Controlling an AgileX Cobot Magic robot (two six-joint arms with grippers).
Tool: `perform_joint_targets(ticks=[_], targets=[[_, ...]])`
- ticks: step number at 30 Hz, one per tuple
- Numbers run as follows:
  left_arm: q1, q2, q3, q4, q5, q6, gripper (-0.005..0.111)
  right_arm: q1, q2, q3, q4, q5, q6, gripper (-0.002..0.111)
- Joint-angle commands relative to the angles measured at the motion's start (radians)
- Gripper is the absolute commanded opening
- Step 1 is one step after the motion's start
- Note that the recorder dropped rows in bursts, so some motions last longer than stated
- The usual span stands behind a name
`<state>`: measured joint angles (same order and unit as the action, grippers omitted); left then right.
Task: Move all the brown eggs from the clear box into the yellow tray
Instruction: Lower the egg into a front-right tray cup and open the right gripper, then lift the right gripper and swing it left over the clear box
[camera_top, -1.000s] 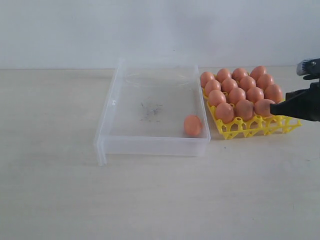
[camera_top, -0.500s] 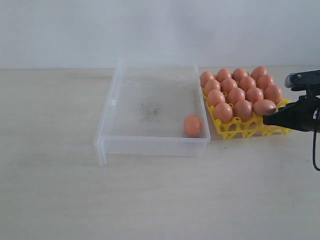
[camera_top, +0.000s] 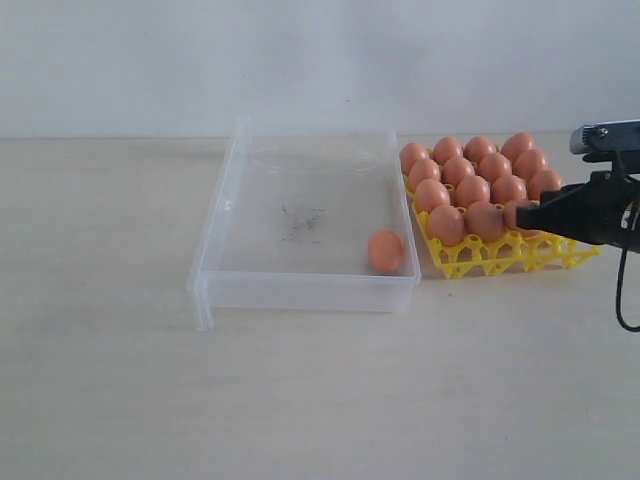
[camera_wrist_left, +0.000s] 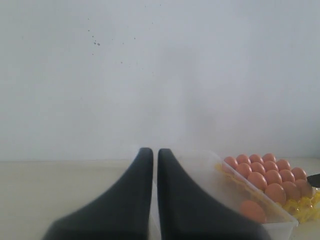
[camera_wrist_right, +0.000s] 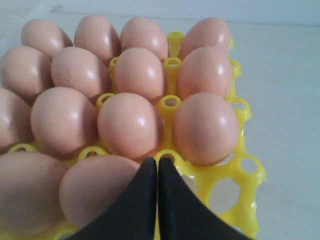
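One brown egg (camera_top: 385, 250) lies in the clear box (camera_top: 300, 290), near its front right corner; it also shows in the left wrist view as a brown egg (camera_wrist_left: 252, 210) behind the clear box (camera_wrist_left: 280, 226) wall. Several brown eggs (camera_top: 472, 190) fill the yellow tray (camera_top: 500, 260) to the right of the box. My right gripper (camera_top: 522, 215) is shut and empty, its tips low over the tray's front right part, beside an egg (camera_wrist_right: 95, 187) and over an empty cup of the yellow tray (camera_wrist_right: 220, 195). My left gripper (camera_wrist_left: 150, 151) is shut with nothing held.
The box and tray sit on a pale wooden table (camera_top: 320, 400) against a white wall (camera_top: 300, 60). The right arm's black body and cable (camera_top: 625, 260) hang at the right edge of the exterior view.
My right gripper has moved left and slightly down, from the tray's right edge to over its front right eggs. The egg in the box has not moved.
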<state>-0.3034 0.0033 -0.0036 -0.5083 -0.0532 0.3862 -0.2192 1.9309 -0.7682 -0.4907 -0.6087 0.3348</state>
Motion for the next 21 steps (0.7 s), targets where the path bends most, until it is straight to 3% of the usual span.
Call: perform_joint_targets(ticks=[1,10,14,17,19,21], targets=[[0.004,-0.003,0.004,-0.003,0.009,0.004,0.004,0.001,0.034,-0.017,-0.072,0.054,0.051,0.000],[0.004,-0.003,0.004,-0.003,0.009,0.004,0.004,0.002,-0.155,0.044,-0.072,-0.007,0.055,0.000],[0.004,-0.003,0.004,-0.003,0.009,0.004,0.004,0.055,-0.273,0.106,-0.308,-0.172,0.175,0.000],[0.004,-0.003,0.004,-0.003,0.009,0.004,0.004,0.136,-0.293,0.028,-0.535,-0.087,0.532,0.000],[0.004,-0.003,0.004,-0.003,0.009,0.004,0.004,0.185,-0.270,-0.063,-0.804,0.014,0.846,0.000],[0.004,-0.003,0.004,-0.003,0.009,0.004,0.004,0.227,-0.234,-0.170,-1.156,-0.015,1.199,0.000]])
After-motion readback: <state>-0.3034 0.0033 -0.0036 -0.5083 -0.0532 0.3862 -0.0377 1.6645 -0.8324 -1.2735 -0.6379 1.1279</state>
